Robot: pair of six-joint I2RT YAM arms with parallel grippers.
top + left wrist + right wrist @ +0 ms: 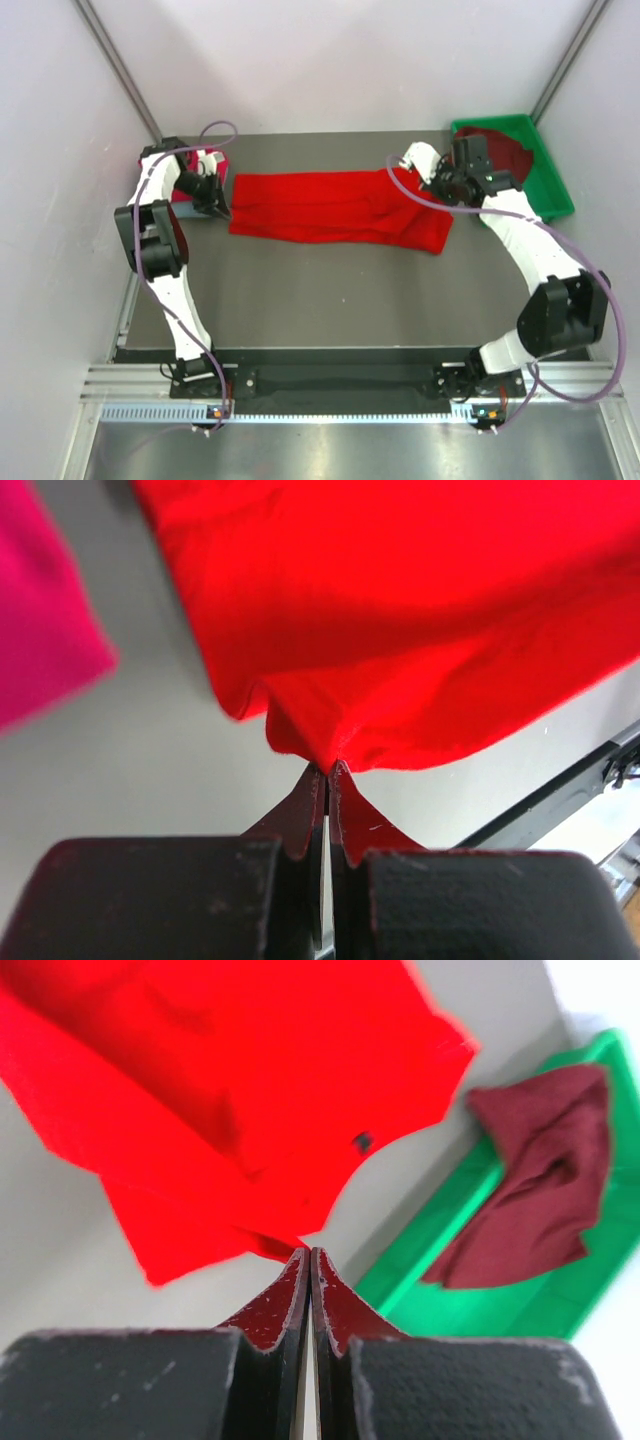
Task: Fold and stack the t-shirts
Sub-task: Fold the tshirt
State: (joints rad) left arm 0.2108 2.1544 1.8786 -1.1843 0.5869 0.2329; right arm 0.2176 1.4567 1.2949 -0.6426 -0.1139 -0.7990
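The bright red t-shirt (330, 208) lies stretched left to right across the table's far half. My left gripper (220, 209) is shut on its left edge, and the cloth bunches at the tips in the left wrist view (328, 767). My right gripper (440, 188) is shut at the shirt's right end, with a small fold of red cloth (272, 1246) at its tips (308, 1252). The crimson-pink t-shirt (40, 630) lies beside the left gripper, under the left arm (214, 160). The dark maroon t-shirt (500, 150) lies in the tray (530, 1190). The grey-blue t-shirt pokes out beside the crimson-pink one.
The green plastic tray (560, 195) stands at the far right corner, close to the right arm (430, 1250). White walls close in the table on the left, back and right. The arm bases stand at the near edge.
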